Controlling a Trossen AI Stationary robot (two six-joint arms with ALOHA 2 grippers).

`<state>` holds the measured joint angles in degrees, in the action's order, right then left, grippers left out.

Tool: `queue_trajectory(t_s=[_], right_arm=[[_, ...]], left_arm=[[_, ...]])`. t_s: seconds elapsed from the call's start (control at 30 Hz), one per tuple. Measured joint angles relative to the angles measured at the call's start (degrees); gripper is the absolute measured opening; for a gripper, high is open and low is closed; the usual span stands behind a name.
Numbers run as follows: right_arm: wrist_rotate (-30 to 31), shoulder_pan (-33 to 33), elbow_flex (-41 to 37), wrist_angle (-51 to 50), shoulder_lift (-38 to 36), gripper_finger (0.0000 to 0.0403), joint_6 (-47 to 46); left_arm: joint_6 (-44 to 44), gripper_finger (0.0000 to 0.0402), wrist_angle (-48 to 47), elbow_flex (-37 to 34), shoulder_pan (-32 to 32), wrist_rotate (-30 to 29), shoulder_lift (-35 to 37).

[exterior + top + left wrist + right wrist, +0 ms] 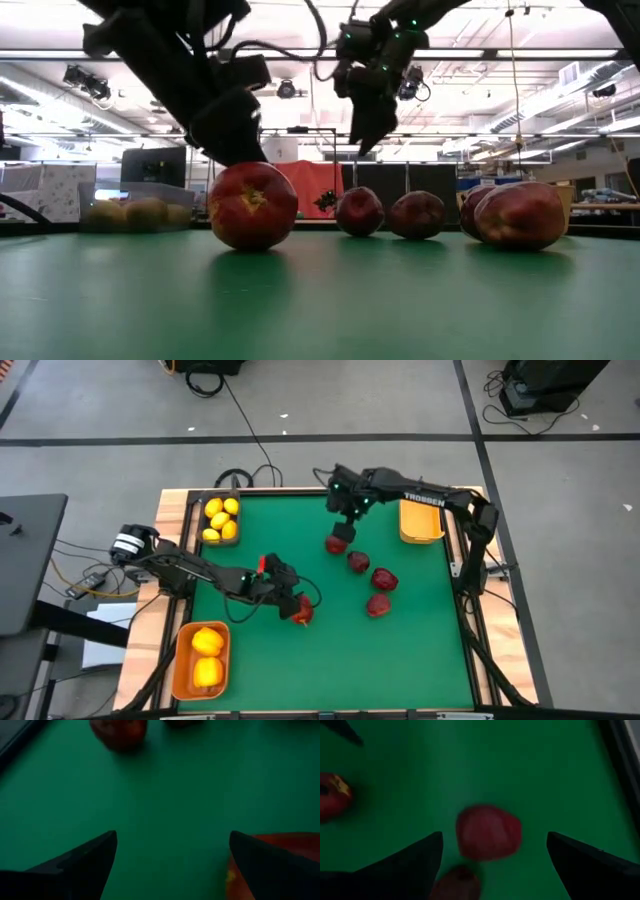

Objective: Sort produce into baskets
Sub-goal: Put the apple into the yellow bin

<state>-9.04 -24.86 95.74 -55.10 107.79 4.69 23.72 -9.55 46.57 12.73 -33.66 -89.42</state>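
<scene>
Apples lie on the green bench (400, 650), five of them, all dark red. One apple (303, 614) sits near the front, right at the tip of the left gripper (293, 603). In the left wrist view that gripper's jaws are spread wide, and the red apple shows just beside one finger (270, 865), so it looks like it is next to the jaws and not pinched, though it is hard to be sure. The right gripper (345, 522) hangs above the back apple (337, 544), up off the bench in the low view. Its jaws are spread wide too, with nothing in them, and the right wrist view looks down between them at an apple (488, 832) below. Three more apples sit in a loose bunch to the right of the middle: one (358, 561) close to the back apple, one (384, 578) past it, and one (378, 604) nearest the front. The black bin (204, 510) stands at the back left corner with little lemons (221, 520) in it. The orange bin (184, 670) stands at the front left with two big yellow fruits (207, 657) inside. The yellow bin (420, 523) stands at the back right, under the right arm.
</scene>
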Motion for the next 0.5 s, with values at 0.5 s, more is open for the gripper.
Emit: queue_trajectory(t_s=[0.5], right_arm=[[-2.78, -1.14, -5.03, 7.83, 2.79, 0.0387, 9.77]], left_arm=[[-1.40, 0.0391, -2.25, 0.02, 0.58, -2.93, -1.37]])
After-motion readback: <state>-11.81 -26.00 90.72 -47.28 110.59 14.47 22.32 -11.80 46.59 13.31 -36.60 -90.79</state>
